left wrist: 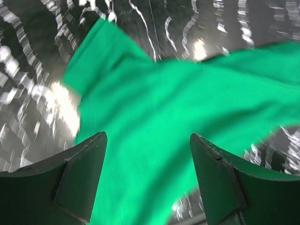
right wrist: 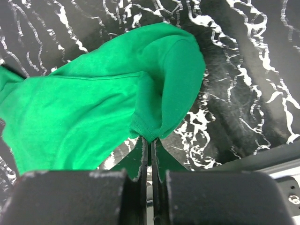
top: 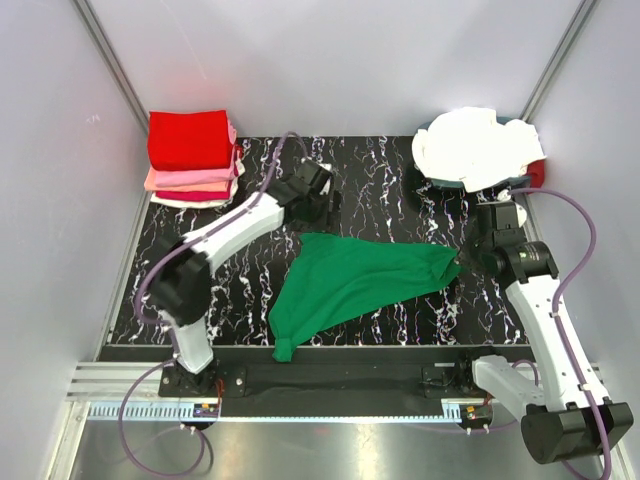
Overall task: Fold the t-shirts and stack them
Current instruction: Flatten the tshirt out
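Note:
A bright green t-shirt (top: 350, 280) lies stretched and rumpled across the middle of the black white-veined mat (top: 390, 190). My right gripper (top: 462, 257) is shut on the shirt's right end; in the right wrist view the hem (right wrist: 149, 133) is pinched between the closed fingers (right wrist: 151, 143). My left gripper (top: 318, 205) is open just beyond the shirt's far edge; in the left wrist view its jaws stand wide apart over the green cloth (left wrist: 154, 117), holding nothing. A stack of folded red and pink shirts (top: 193, 155) sits at the far left.
A heap of white and cream shirts (top: 478, 145) with a bit of red sits at the far right corner. Grey walls enclose the mat on three sides. A metal rail (top: 300, 405) runs along the near edge by the arm bases.

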Robot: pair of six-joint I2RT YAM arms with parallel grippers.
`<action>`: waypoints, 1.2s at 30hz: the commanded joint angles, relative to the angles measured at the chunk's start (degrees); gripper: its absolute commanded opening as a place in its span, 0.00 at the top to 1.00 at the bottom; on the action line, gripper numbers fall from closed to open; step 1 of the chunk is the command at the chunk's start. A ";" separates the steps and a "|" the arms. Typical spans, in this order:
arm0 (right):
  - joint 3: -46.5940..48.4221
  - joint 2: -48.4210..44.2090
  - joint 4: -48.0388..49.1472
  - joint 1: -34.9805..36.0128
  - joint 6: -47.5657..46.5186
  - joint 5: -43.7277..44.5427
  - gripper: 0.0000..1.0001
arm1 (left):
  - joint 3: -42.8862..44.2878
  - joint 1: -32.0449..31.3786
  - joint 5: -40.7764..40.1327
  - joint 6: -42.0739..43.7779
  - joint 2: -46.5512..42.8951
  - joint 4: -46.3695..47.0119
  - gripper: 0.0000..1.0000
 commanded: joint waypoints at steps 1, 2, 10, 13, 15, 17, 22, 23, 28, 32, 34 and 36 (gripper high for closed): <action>0.17 0.36 2.65 -0.17 -0.26 -2.18 1.00 | 5.36 1.43 5.47 5.24 9.90 0.44 0.22; 0.08 0.45 2.83 -0.17 -0.44 -2.00 1.00 | 5.80 1.70 6.96 5.24 11.06 1.31 0.21; -0.27 2.04 3.88 -0.17 -1.49 -1.56 1.00 | 4.41 1.70 13.82 3.93 16.79 6.58 0.37; -0.18 2.38 4.41 -0.17 -1.67 -1.12 1.00 | 1.94 1.70 14.80 3.40 16.53 9.05 0.73; 0.08 3.35 4.76 -0.17 -1.93 -1.12 1.00 | 1.76 1.79 13.75 3.31 15.13 8.79 1.00; 1.40 5.01 5.64 -0.17 -2.46 -0.86 1.00 | 2.11 1.96 12.69 3.92 11.98 8.00 1.00; 11.23 9.24 4.50 -0.17 -5.09 1.86 1.00 | 8.70 3.28 4.97 5.94 2.40 -0.68 1.00; 12.90 9.59 4.24 -0.17 -5.62 2.74 1.00 | 9.58 3.54 2.34 6.21 -2.41 -1.57 1.00; 17.05 6.61 4.67 -0.17 -6.42 2.05 1.00 | 2.84 3.55 -6.37 5.69 -22.97 -4.39 1.00; 10.21 0.21 5.81 -0.17 -4.84 -2.51 1.00 | -19.24 3.28 -4.30 -0.89 -36.10 -4.75 0.88; 3.73 -2.08 7.13 -0.17 -3.87 -5.41 1.00 | -28.69 2.67 -1.04 -6.67 -43.19 -2.57 0.69; -1.64 -4.20 7.22 -0.17 -2.55 -6.74 1.00 | -41.26 0.65 1.25 -13.26 -47.26 -1.41 0.36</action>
